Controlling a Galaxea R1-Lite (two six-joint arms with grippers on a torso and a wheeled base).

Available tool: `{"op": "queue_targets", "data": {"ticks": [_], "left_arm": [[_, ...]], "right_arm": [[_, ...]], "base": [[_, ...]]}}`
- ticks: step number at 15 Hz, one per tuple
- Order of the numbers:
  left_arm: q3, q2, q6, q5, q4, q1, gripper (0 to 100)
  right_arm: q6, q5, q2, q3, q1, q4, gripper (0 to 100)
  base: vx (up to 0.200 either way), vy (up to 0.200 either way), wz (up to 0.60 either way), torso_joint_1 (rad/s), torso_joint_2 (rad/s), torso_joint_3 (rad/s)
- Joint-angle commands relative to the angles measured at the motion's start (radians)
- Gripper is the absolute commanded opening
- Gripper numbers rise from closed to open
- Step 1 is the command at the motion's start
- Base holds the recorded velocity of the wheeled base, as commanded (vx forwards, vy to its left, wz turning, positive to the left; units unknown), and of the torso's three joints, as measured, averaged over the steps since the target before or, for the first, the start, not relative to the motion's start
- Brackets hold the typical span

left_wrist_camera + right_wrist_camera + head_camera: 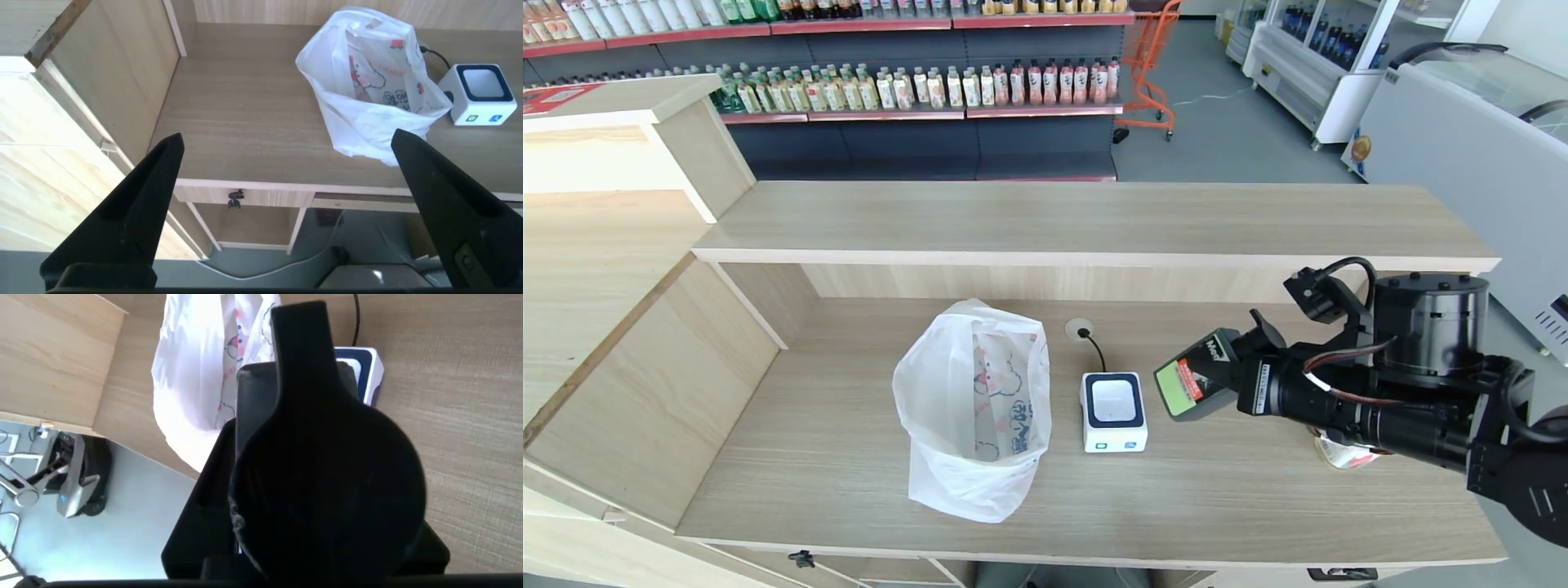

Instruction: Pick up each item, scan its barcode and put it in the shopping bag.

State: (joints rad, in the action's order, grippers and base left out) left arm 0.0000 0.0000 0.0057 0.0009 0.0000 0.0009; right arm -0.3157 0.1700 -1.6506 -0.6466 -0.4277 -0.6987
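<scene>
A white plastic shopping bag [968, 408] stands open on the wooden counter, with its own printed design showing inside. Just right of it sits the white barcode scanner [1112, 408], its dark window facing up. My right gripper [1245, 363] is shut on a black box with a green and red label [1196, 380], held a little above the counter, right of the scanner. In the right wrist view the box [253, 400] hangs beside the scanner [369, 363] and bag [192, 384]. My left gripper [286, 212] is open and holds nothing, off the counter's front edge, with the bag [368, 90] and scanner [482, 94] beyond it.
A white, labelled item [1339, 453] lies on the counter, partly hidden under my right arm. The scanner's cable [1096, 349] runs to a hole at the back. A raised ledge [1094, 220] borders the rear and a wooden side panel [654, 392] the left.
</scene>
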Motion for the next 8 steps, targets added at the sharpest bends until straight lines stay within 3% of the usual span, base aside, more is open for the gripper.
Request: {"op": "queue_targets", "data": {"ticks": [1,8], "left_arm": [[0.0,0.002,0.0,0.001,0.0,0.002,100],[0.0,0.002,-0.001,-0.001,0.0,0.001,100]], "right_arm": [[-0.009,0.0,0.003,0.001,0.0,-0.002,0],[-0.091,0.005,-0.028,-0.018,-0.002,-0.001,0]], "base": [[0.0,0.0,0.0,0.0,0.0,0.0],[0.0,0.2,0.0,0.005,0.0,0.001]]}}
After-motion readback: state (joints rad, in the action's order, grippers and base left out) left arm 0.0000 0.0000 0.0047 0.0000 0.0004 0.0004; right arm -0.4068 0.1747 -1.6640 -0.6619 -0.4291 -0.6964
